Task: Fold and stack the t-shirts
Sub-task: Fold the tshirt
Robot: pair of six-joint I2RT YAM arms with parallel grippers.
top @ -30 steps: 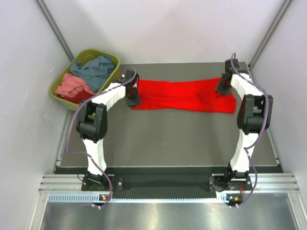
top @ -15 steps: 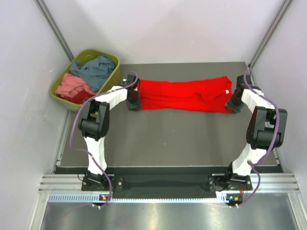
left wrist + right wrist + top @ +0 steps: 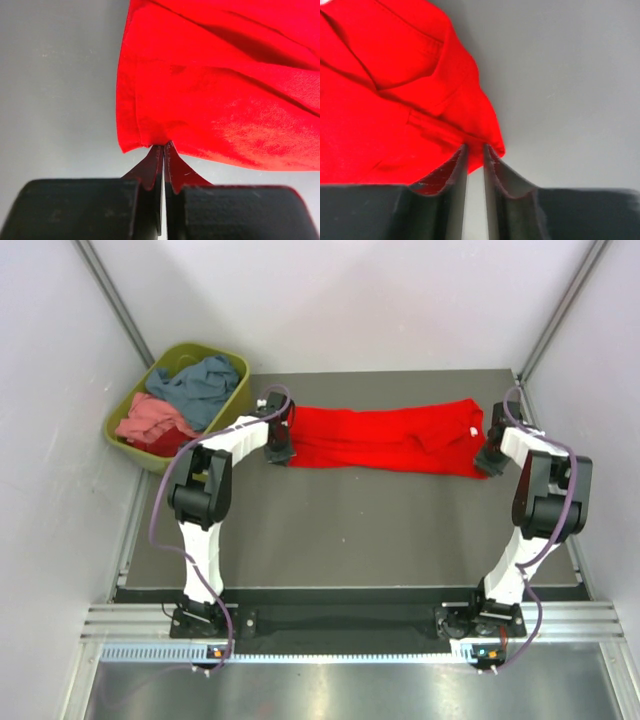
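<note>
Currently a bright red t-shirt (image 3: pixel 385 438) lies flat on the dark table (image 3: pixel 350 530). It is drawn out into one long band between the two grippers, with its white neck label (image 3: pixel 472 432) near the right-hand end.

The left gripper (image 3: pixel 163 148) sits at the band's left end. Its two black fingers are pressed together, with the near corner of the hem pinched at their tips. The rest of the cloth spreads ahead of it and to its right.

The right gripper (image 3: pixel 475 148) sits at the opposite end, with the shirt ahead of it and to its left. Its fingers stand a narrow slit apart, and the cloth's folded corner is bunched at their tips. Pale table shows through the slit, so I cannot tell whether it truly grips the cloth or only touches it.

Taking one corner at each end likely serves to pull the band taut and straight, so both arms can carry the near edge together into a fold. That fold does not look started, and the task seems early.

Just to the left gripper's left, at the table's back left corner, an olive-green tub (image 3: pixel 200 348) holds more shirts in a heap. They are a slate blue-grey shirt (image 3: pixel 200 388), a salmon pink shirt (image 3: pixel 150 418) and a darker red shirt (image 3: pixel 165 442).
</note>
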